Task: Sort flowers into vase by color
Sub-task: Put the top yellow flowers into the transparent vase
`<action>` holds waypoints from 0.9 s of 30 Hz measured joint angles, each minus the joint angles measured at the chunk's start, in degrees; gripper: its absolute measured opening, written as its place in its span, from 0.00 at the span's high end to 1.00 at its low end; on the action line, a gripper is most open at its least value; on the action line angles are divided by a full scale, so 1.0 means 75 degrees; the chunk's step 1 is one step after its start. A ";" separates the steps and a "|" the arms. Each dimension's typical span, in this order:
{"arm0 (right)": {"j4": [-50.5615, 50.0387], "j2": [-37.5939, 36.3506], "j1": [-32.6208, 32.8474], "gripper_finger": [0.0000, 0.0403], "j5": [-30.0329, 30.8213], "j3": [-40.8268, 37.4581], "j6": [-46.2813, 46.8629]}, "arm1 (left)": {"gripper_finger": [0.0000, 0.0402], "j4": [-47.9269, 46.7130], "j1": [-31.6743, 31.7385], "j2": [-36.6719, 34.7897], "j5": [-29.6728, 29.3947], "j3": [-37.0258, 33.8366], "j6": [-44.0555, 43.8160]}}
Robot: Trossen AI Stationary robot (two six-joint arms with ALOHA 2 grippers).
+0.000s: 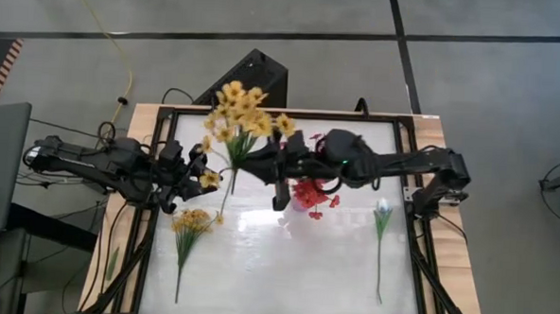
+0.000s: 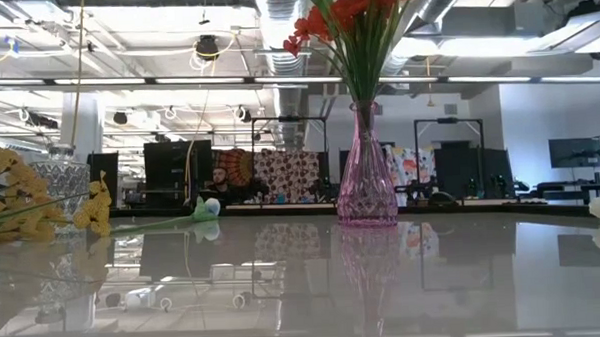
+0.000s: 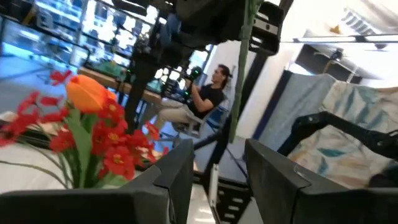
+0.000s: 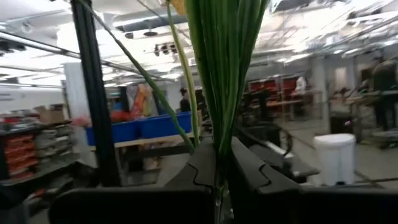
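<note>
right gripper (image 4: 217,163) pinching yellow spray (image 1: 241,113) by its stems, lifted far-left of pink vase (image 2: 367,181) | left gripper (image 3: 214,174) part-open, idling left | sprays light, floppy: gripping low on stems seems safest

Red blossom sprays (image 2: 347,12) fill a pink glass vase (image 2: 366,176); yellow sprays (image 1: 242,113) top green stems (image 4: 221,68).

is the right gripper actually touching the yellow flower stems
Touching. The right wrist view shows the right gripper with its fingers closed on the green stems of the yellow flower spray, no gap between them.
</note>
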 joint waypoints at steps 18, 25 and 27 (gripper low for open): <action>-0.0321 0.0828 -0.0017 0.89 0.0302 0.0017 0.0616 | 0.67 -0.0034 0.0000 0.0288 -0.0195 0.0000 -0.0040; -0.0447 0.0877 -0.0109 0.89 0.0305 0.0017 0.0625 | 0.67 -0.0068 -0.0003 0.0733 0.0290 -0.0003 -0.0023; -0.0478 0.0879 -0.0109 0.89 0.0308 0.0017 0.0622 | 0.67 -0.0088 -0.0003 0.0637 0.0284 -0.0003 0.0077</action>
